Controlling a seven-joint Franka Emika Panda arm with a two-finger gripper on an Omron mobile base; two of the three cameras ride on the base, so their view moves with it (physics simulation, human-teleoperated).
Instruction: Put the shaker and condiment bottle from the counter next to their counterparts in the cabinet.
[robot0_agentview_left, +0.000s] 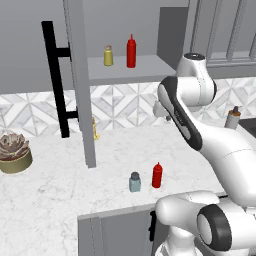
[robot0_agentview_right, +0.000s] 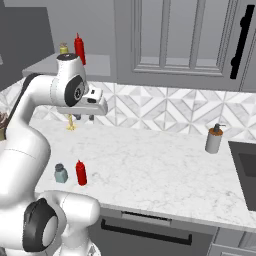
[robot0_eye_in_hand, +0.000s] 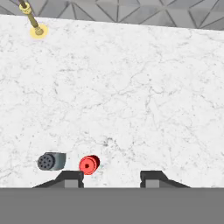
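Red bottle (robot0_agentview_left: 157, 175) and blue-grey shaker (robot0_agentview_left: 134, 182) stand side by side near the desk's (robot0_agentview_left: 60, 190) front edge, apart from each other. Our claw (robot0_eye_in_hand: 111, 178) hangs high above them, open and empty. We should keep it open, centre over 1 item, then descend straight. Both look upright, small and light; the shaker is squat with a dark cap.
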